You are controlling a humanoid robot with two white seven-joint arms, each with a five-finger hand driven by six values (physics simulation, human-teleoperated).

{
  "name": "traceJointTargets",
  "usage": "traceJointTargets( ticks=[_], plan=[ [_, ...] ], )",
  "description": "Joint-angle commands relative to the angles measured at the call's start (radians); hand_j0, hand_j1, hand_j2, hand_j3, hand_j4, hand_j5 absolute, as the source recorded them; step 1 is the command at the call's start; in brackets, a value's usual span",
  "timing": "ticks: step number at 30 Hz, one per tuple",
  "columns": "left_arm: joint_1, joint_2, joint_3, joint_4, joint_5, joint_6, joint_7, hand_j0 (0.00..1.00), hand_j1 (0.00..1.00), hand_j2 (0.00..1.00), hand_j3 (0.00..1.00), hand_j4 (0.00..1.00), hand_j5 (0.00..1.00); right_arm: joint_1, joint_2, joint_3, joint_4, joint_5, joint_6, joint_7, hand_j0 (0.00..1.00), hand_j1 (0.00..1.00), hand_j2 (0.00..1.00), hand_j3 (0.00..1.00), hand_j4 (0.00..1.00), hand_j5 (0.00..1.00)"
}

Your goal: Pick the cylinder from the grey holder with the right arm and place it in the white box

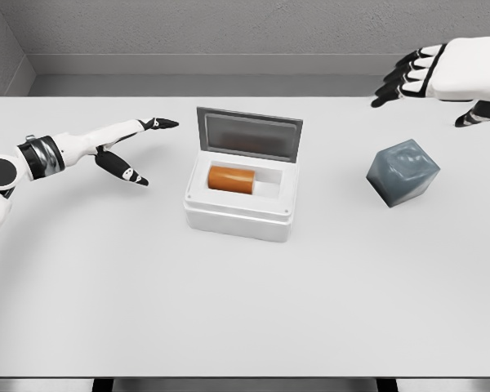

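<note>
An orange cylinder [231,179] lies on its side inside the white box [239,216], toward the box's left end. The box's grey lid [249,135] stands open at the back. To the right, the grey holder [403,172] sits on the table with nothing in it. My right hand [429,79] hovers high at the upper right, above and behind the holder, fingers spread and holding nothing. My left hand [131,147] reaches in from the left, short of the box, fingers extended and apart.
The white table [245,310] ends at a front edge near the bottom of the view. A grey wall runs along the back, with a corner at the upper left.
</note>
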State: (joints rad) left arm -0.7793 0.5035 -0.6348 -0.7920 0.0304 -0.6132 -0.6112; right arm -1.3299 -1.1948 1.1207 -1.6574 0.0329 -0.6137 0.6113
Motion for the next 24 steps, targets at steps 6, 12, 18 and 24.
traceJointTargets(
  ticks=[6,12,18,24],
  plan=[
    [-0.005,0.001,0.003,0.000,0.000,0.002,0.000,1.00,1.00,1.00,1.00,1.00,1.00,0.011,-0.074,-0.002,-0.005,-0.044,0.003,0.000,1.00,1.00,1.00,1.00,1.00,1.00],
    [-0.012,-0.019,0.047,0.043,-0.007,0.002,0.000,1.00,1.00,1.00,1.00,1.00,1.00,-0.002,-0.114,-0.001,-0.016,-0.057,0.003,0.000,1.00,1.00,1.00,1.00,1.00,1.00],
    [-0.097,-0.138,0.044,0.226,-0.010,0.002,0.000,1.00,1.00,1.00,1.00,1.00,1.00,0.012,-0.140,0.005,-0.019,-0.057,0.003,0.000,1.00,1.00,1.00,1.00,1.00,1.00],
    [-0.164,-0.206,0.033,0.332,-0.013,0.002,0.000,1.00,1.00,1.00,1.00,1.00,1.00,0.006,-0.189,0.004,-0.021,-0.062,0.003,0.000,1.00,1.00,1.00,1.00,1.00,1.00]
  ],
)
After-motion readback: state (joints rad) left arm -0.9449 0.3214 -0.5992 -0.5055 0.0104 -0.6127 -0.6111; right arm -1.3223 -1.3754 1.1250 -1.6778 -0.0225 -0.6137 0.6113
